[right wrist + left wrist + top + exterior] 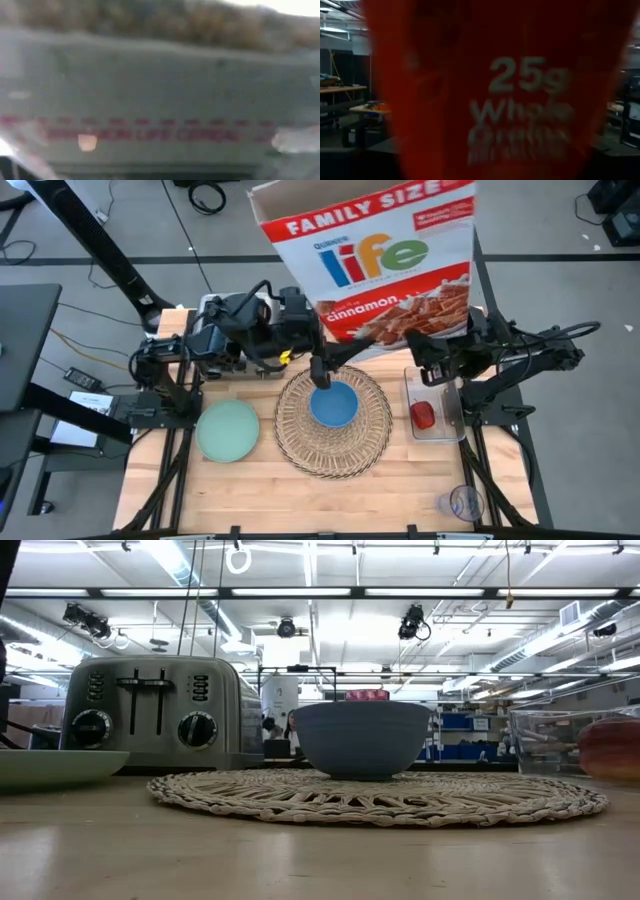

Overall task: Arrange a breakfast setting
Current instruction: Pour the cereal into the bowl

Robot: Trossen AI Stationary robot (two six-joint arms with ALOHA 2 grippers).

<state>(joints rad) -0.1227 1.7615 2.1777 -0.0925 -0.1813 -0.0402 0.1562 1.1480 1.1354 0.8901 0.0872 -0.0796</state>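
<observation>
A large red Life cereal box (375,260) hangs high over the table's far side, its front face tipped up. It fills both wrist views (500,90) (160,100). My left gripper (318,368) is at the box's lower left corner, and my right gripper (428,355) is at its lower right corner. Both are shut on it. Below, a blue bowl (333,405) (363,738) stands on the round wicker placemat (300,442) (380,798). A pale green plate (228,430) lies left of the mat. A red fruit (423,415) lies in the clear tray. No spoon or toast shows. My left gripper holds the box at its lower left corner (335,352), coming from the table's left. The gripper's own body hides the contact. The box is lifted clear of the table and leans back. My right gripper holds the box at its lower right corner (445,330), coming from the table's right. The gripper's own body hides the contact.
The silver toaster (150,710) stands at the far left, under my left arm. The clear tray (433,430) (575,740) lies right of the mat. A translucent cup (463,502) stands near the front right corner. Bare wood shows along the near edge.
</observation>
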